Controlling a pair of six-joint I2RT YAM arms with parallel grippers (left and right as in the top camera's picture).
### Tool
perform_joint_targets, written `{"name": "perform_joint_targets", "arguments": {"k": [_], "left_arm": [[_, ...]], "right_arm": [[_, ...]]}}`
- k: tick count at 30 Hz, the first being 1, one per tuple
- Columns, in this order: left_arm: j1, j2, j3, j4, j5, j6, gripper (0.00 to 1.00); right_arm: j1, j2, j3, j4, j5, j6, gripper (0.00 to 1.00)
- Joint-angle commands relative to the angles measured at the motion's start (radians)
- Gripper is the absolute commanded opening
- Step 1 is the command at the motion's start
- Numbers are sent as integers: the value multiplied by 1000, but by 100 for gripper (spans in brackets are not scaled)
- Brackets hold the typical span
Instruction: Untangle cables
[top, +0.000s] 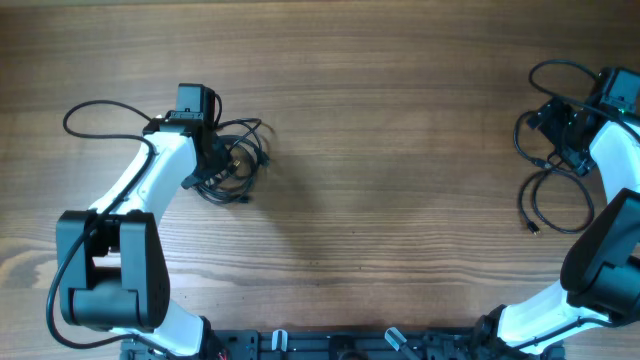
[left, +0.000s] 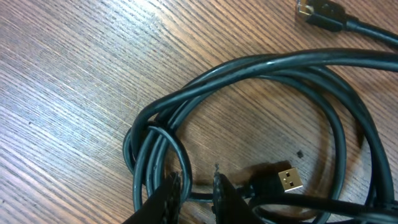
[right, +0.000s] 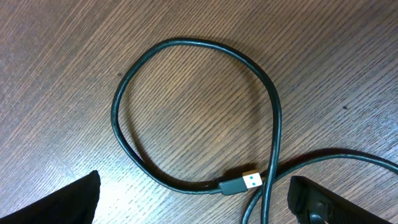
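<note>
Left gripper (left: 196, 198) part open around strand of cable bundle (left: 249, 67). Right gripper (right: 189, 200) hanging spread over loose cable (right: 186, 42), well apart from bundle. Risk: pull dragging whole bundle, tightening loop (left: 163, 134) wrapping it.

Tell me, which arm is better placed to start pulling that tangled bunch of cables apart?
Left. The left pincer sits right in the tangled cable bundle, part open around a strand. The right pincer gapes wide over a single loose cable loop, far from the tangle.
</note>
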Motion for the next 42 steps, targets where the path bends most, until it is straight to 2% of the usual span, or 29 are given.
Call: {"name": "perform_joint_targets", "arguments": {"k": [1,8,12,17,21,24,26,28,31,37,39,40,42], "left_arm": [[-7,19,-70,87,-16,-45,23],[-7,53,-99,117,-15,-48,23],[-7,53,-99,146,69,-47,4],[25,-45,-69,114,163,-47,4],[111,-220,-68,130,481,-48,4],[163,-261,-68,111,657,-48,4],[171,-258,-68,90,717,-48,4],[170,-257,-69,64,726,-58,4],[170,-257,-74,54,722,-159,4],[170,-257,-74,60,706,-283,4],[168,-257,-74,60,702,-286,5],[159,-257,-74,62,686,-286,11],[146,-257,-74,61,613,-286,4]], "right_arm": [[0,-11,13,3,-9,11,100],[0,-11,13,3,-9,11,100],[0,-11,13,2,-9,11,100],[0,-11,13,3,-9,11,100],[0,-11,13,2,-9,11,100],[0,-11,13,3,-9,11,100],[0,-11,13,3,-9,11,100],[0,-11,13,2,-9,11,100],[0,-11,13,3,-9,11,100],[0,-11,13,2,-9,11,100],[0,-11,13,2,-9,11,100],[0,-11,13,3,-9,11,100],[0,-11,13,3,-9,11,100]]}}
